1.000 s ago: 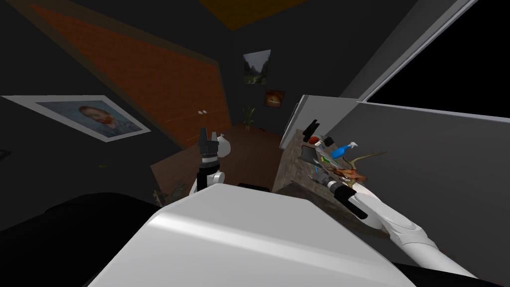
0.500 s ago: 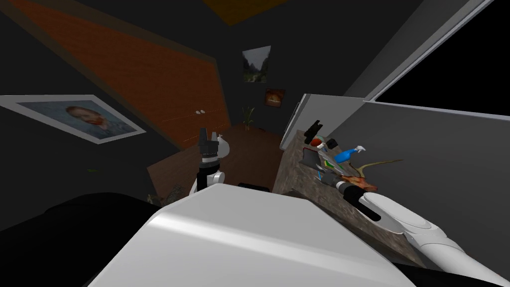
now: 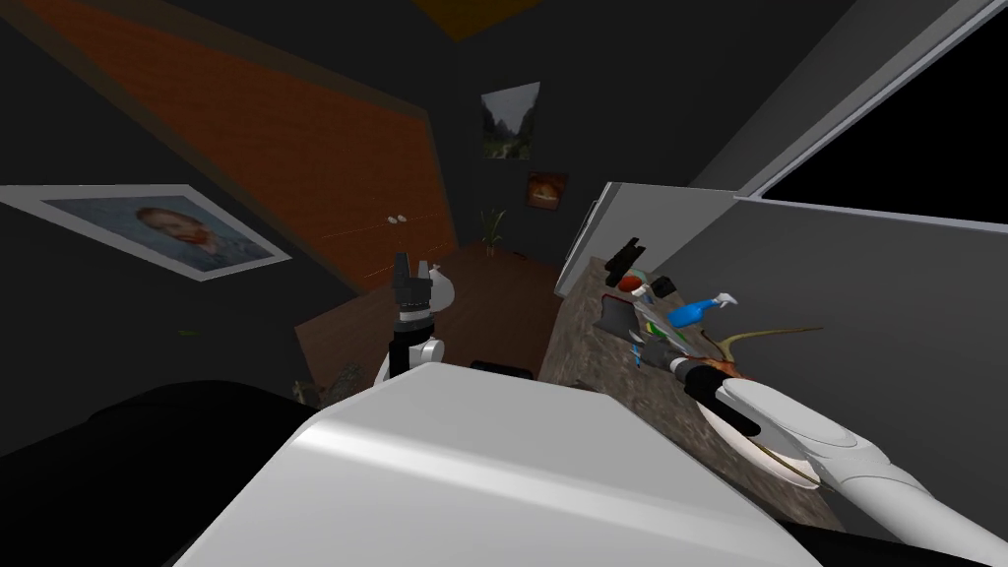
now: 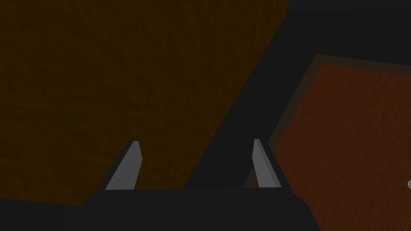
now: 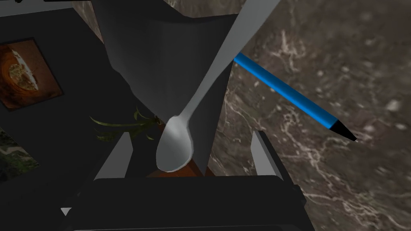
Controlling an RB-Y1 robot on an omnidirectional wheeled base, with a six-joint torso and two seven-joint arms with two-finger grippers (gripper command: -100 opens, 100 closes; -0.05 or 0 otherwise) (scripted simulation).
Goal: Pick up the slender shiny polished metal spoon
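The right gripper (image 5: pixel 192 134) hangs over the marbled counter (image 5: pixel 321 48) with its 2 fingers spread wide, gripping nothing. The spoon (image 5: pixel 174 144) lies with its bowl in the gap between them, close to the gripper's body and touching neither finger. Its handle runs away across a dark grey object (image 5: pixel 160 60), a blue pen (image 5: pixel 285 92) lies just beside it, and the left gripper (image 4: pixel 195 141) is raised well apart from the counter, its 2 fingers also wide apart and empty.

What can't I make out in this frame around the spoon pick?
Spoon: handle's end cut off by the right wrist view's edge.
Dark grey shape behind it: cut off too; unidentifiable.
Counter clutter, head view: too small; right gripper covers some.
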